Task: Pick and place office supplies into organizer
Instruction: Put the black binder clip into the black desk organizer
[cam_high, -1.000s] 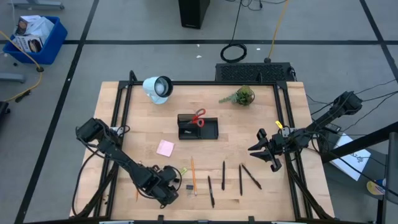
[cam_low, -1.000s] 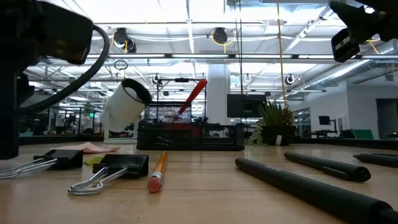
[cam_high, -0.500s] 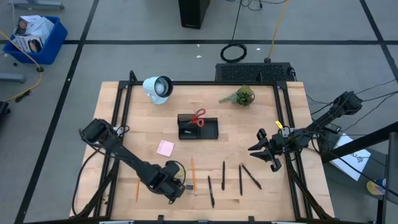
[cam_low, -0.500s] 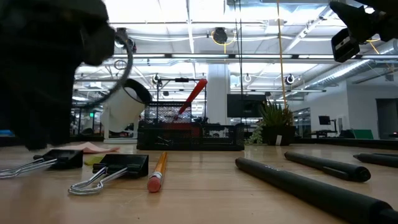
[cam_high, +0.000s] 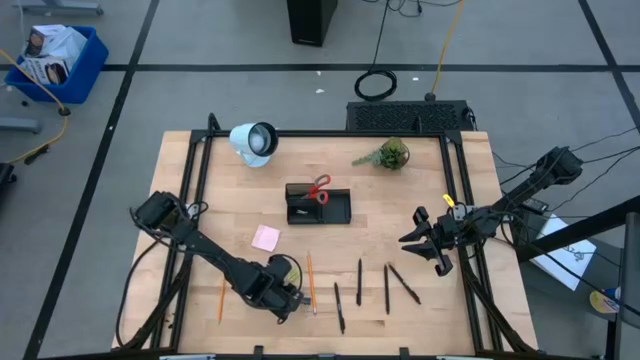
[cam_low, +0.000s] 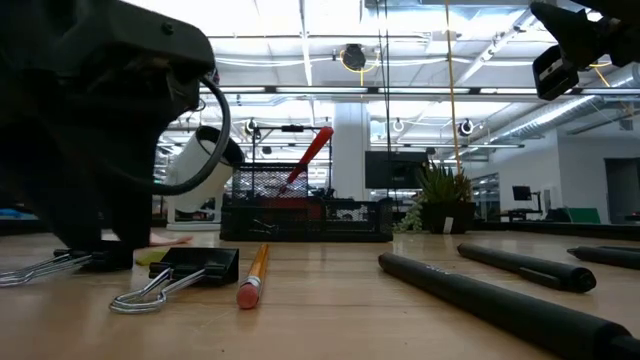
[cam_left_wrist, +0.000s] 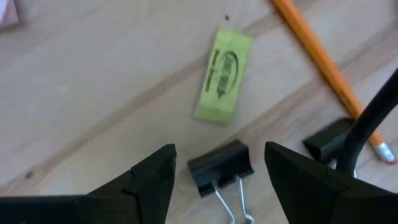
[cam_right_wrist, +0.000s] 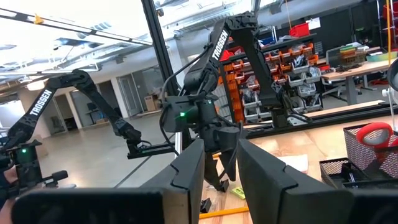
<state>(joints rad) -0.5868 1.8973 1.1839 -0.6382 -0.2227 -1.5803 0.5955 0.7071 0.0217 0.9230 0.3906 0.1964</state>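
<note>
The small black metal binder clip (cam_left_wrist: 221, 168) lies flat near the bench's front edge, directly between the spread fingers of the left gripper (cam_left_wrist: 217, 180), with the yellow eraser block (cam_left_wrist: 222, 75) just beyond. Its wire handles may skid from a shallow pinch. The right gripper (cam_high: 428, 243) waits by the right edge, fingers slightly apart.

White round lamp (cam_high: 254, 141) standing at table's far-left; small green plant (cam_high: 391, 154) far-right; black mesh panel (cam_high: 408, 116) behind table; blue bin (cam_high: 58, 62) on floor.
</note>
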